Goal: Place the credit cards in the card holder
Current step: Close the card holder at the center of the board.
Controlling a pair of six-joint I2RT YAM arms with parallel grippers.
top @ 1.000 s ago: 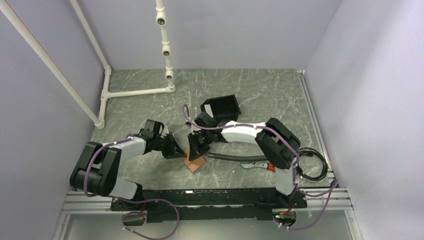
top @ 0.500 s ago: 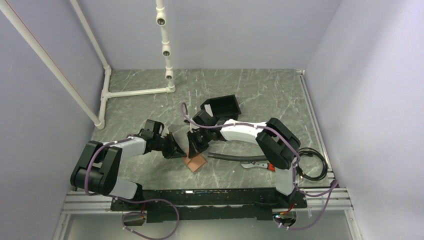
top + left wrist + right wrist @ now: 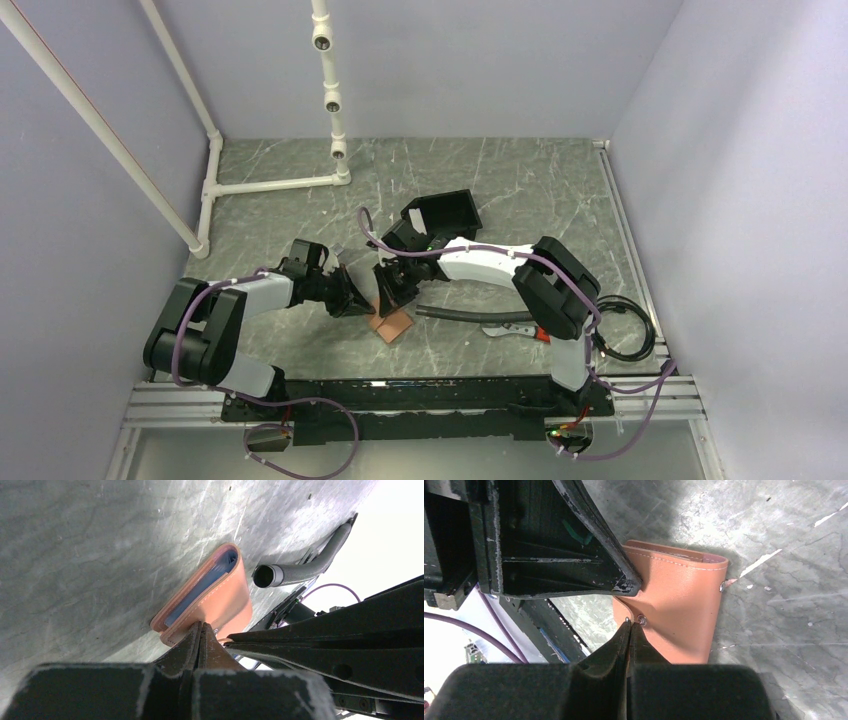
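Observation:
The tan leather card holder [image 3: 392,325] lies folded shut on the marble table near the front middle. In the left wrist view [image 3: 227,597], blue credit cards [image 3: 199,599] show edge-on between its two flaps. My left gripper [image 3: 364,304] is shut, its tips [image 3: 200,626] pressing on the near edge of the top flap. My right gripper [image 3: 386,303] is shut too, its tips [image 3: 629,622] resting on the holder [image 3: 681,610] by a metal snap [image 3: 642,620]. The left gripper's fingers [image 3: 574,555] touch the holder's top corner in the right wrist view.
A black plastic box [image 3: 443,213] stands behind the right arm. A black hose [image 3: 470,315] lies just right of the holder, also in the left wrist view [image 3: 305,567]. A white pipe frame [image 3: 270,185] is at the back left. Cables [image 3: 628,338] coil at the right.
The right gripper has shifted slightly back and left over the holder. The left gripper and the holder have hardly moved.

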